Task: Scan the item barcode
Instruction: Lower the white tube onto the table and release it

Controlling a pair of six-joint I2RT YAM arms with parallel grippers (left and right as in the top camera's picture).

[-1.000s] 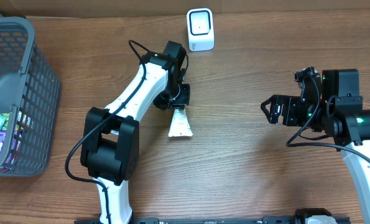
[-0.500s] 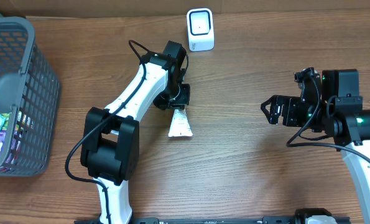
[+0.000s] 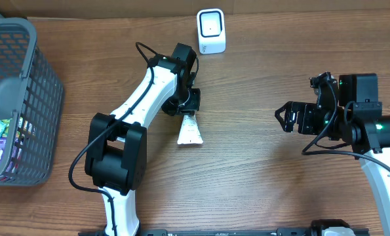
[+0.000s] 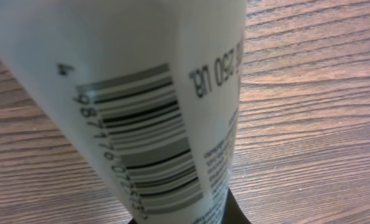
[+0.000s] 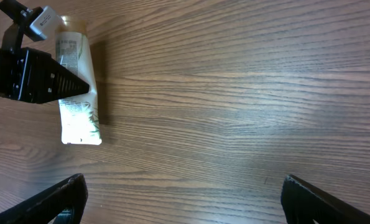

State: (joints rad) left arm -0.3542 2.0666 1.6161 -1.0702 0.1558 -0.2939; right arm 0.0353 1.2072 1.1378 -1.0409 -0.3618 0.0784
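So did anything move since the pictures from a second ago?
Nothing visibly moved. The left tool stays shut on the white plastic tube, the right tool stays open, and the white scanner box and grey plastic basket sit where they were.

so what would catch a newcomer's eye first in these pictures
The white tube is held up over the middle of the table, pinched around its middle by the left gripper, its barcode filling the left wrist view. Behind it stands a white scanner; a grey basket sits far left, and the right gripper hangs open.
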